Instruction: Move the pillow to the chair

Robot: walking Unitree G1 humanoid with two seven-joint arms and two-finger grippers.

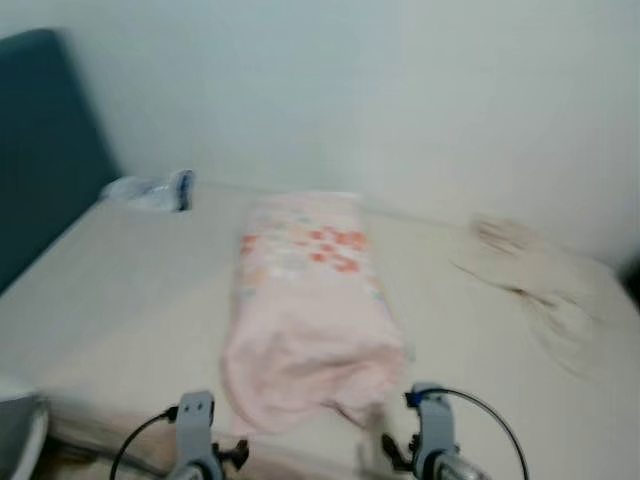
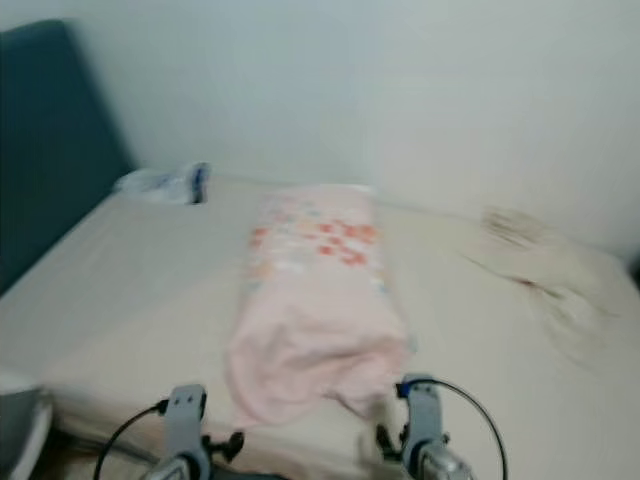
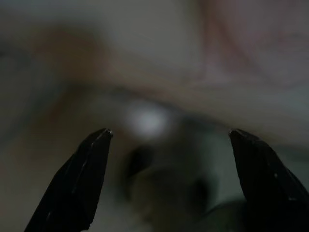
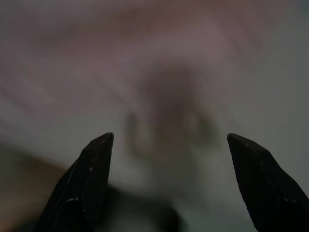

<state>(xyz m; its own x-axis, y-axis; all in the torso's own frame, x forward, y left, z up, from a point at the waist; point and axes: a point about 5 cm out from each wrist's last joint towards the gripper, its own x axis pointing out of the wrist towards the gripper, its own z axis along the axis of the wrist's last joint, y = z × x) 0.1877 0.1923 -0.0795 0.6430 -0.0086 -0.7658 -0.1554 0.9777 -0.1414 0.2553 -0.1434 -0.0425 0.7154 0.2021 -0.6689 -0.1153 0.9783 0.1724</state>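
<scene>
A long pink pillow point(image 1: 310, 310) with an orange flower print at its far end lies lengthwise on the beige bed point(image 1: 120, 300), its near end close to the bed's front edge. My two arms show at the bottom of the eye views, the left wrist point(image 1: 195, 435) and right wrist point(image 1: 432, 430) flanking the pillow's near end. In the left wrist view my left gripper point(image 3: 169, 137) is open, with blurred bedding beyond its fingers. The right gripper point(image 4: 170, 140) is open too, facing blurred pink cloth. Neither holds anything.
A dark teal headboard or cushion point(image 1: 40, 140) stands at the left. A crumpled plastic bag point(image 1: 150, 190) lies at the bed's far left. A beige cloth point(image 1: 530, 280) is spread at the right. A white wall point(image 1: 400, 90) runs behind. The picture is blurred.
</scene>
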